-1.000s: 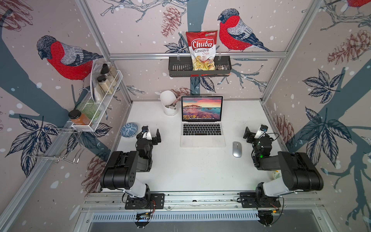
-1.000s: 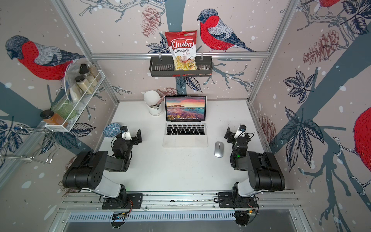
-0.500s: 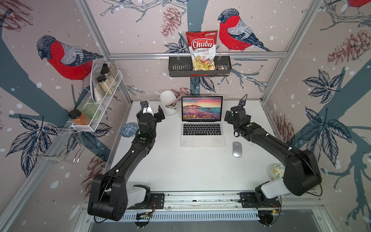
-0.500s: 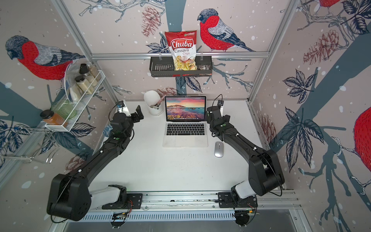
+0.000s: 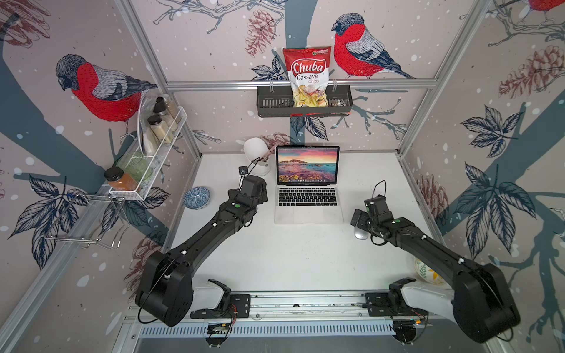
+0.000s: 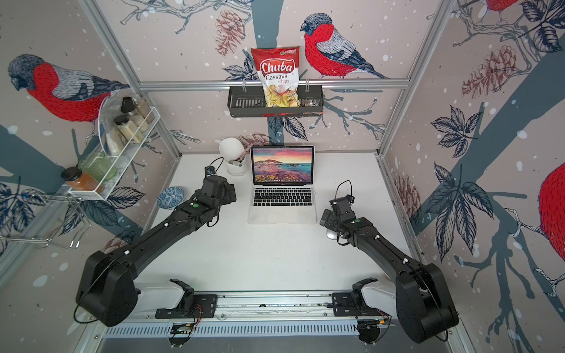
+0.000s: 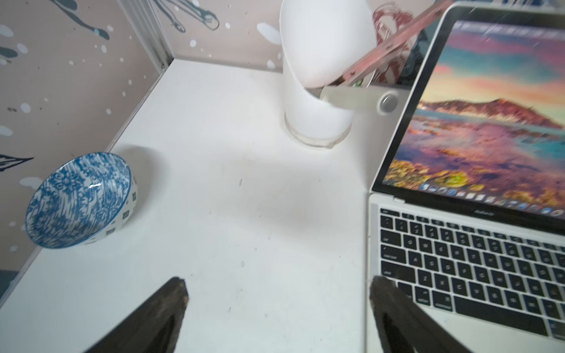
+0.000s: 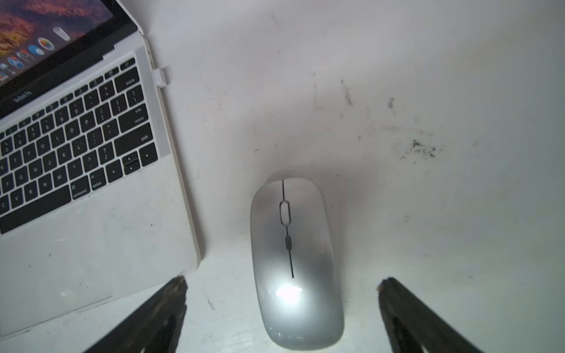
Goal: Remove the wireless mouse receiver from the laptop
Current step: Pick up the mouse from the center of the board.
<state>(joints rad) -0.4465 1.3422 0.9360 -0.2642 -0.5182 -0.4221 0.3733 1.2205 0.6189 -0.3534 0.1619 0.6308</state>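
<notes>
Not started; receiver (image 8: 160, 78) plugged into laptop (image 8: 91, 244) edge, 2 o'clock; left end effector (image 7: 276, 284), right end effector (image 8: 281, 284) wide open, empty; extraction pending.

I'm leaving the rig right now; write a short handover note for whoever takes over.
Left gripper: open, empty, at the laptop's left edge.
Right gripper: open, empty, above the mouse, right of the laptop.
Receiver: plugged into the laptop's right side, near the hinge.
Done: nothing yet. Left: grip the receiver and pull it out.
</notes>
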